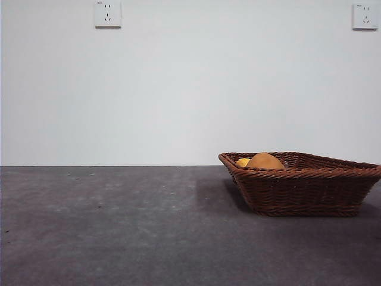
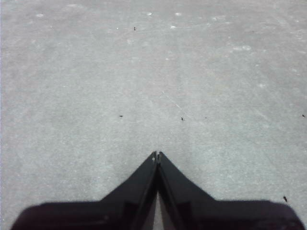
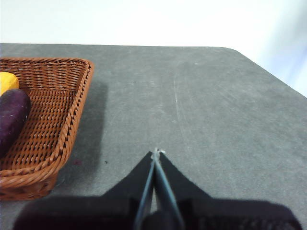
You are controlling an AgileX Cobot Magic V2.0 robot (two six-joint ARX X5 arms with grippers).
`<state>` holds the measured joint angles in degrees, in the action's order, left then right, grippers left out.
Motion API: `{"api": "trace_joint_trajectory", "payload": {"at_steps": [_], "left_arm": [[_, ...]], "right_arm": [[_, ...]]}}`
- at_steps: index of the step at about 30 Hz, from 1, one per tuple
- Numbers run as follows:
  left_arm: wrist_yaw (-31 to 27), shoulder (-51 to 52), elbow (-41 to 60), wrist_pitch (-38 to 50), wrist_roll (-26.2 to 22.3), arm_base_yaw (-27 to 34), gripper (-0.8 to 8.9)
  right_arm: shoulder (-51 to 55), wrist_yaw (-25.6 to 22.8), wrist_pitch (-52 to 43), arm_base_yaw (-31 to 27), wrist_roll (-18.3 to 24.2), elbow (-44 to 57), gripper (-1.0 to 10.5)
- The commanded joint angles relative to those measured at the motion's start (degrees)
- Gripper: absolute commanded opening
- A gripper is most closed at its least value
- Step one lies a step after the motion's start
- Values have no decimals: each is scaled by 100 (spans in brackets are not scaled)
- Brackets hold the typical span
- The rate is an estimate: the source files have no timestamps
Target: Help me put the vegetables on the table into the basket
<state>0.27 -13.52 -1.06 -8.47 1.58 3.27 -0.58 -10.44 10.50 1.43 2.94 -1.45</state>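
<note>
Front view: rounded brown potato point(image 1: 265, 161) inside flared woven wicker basket point(image 1: 309, 193).

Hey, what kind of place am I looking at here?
Probably an indoor lab or test bench: a bare grey table, a plain white wall with power sockets, and a wicker basket of toy vegetables.

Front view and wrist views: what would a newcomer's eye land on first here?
The dark-brown wicker basket at the right of the table, with a brown potato and a bit of yellow corn peeking over its rim. The right wrist view adds a purple eggplant inside. Both end effectors, left and right, are shut above bare table.
</note>
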Motion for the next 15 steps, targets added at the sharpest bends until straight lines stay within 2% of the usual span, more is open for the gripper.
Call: {"api": "trace_joint_trajectory", "payload": {"at_steps": [1, 15], "left_arm": [[15, 0, 55, 39, 26, 20, -3], [15, 0, 55, 39, 26, 11, -3]], "right_arm": [[2, 15, 31, -4, 11, 31, 1], [2, 15, 31, -4, 11, 28, 2]]}}
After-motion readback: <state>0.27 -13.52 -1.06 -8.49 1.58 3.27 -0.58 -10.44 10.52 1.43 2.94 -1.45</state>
